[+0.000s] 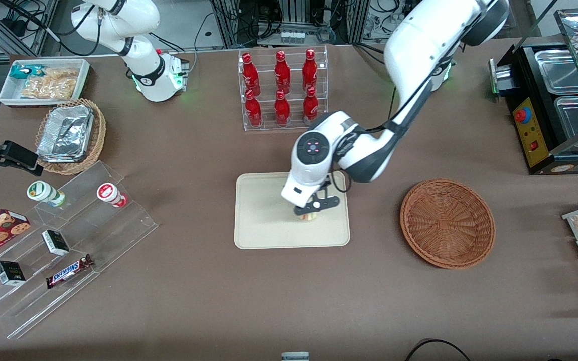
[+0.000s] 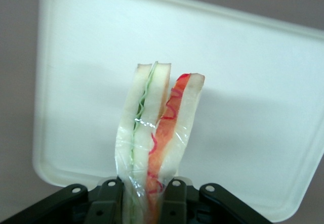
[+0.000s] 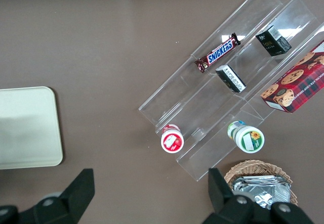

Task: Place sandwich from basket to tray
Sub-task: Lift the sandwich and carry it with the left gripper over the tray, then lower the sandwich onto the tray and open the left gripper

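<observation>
Gripper [image 1: 311, 210] was low over the tray [image 1: 264, 225], its fingers [image 2: 109, 204] clamped on the sandwich [image 2: 154, 133]. Sandwich was wrapped in clear film and stood on edge between the fingers, green filling in one layer and red in the other. Tray surface lay directly beneath the gripper; whether the sandwich touched it could not be told. Basket [image 1: 447, 223] sat on the counter [image 1: 193, 301] well apart from the gripper, toward the working arm's end, with nothing in it. A rack of red bottles [image 1: 283, 87] stood farther from the front camera than the gripper.
</observation>
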You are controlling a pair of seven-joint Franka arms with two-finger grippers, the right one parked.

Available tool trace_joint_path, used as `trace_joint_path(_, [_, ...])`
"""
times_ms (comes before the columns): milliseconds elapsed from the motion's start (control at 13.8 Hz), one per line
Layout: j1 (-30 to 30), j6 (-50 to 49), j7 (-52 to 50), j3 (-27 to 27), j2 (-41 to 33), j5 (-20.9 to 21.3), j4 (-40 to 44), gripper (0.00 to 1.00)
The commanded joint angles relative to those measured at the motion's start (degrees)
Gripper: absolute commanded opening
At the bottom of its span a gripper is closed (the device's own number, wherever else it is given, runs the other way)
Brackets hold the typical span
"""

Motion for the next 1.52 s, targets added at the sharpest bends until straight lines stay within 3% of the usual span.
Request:
trace_joint_path(0, [-3.1,-0.6,1.1,0.9,6.1,0.8,7.8,0.21])
trace_joint_path(363, [-3.9,-0.6,1.5,1.4,8.6,1.0,8.8,0.27])
trace_joint_path(508, [-3.8,-0.6,1.5,1.5,9.1,1.0,9.6,0.37])
trace_joint_path(653, [-3.8,-0.6,1.4,1.5,9.2,1.3,9.8,0.97])
trace_joint_path(1161, [-2.7,-1.3,1.2,1.5,8.0,2.8,12.4,1.00])
trace_joint_path(1452, [2.4,-10.2,1.5,1.2,1.4,2.1,12.3,1.00])
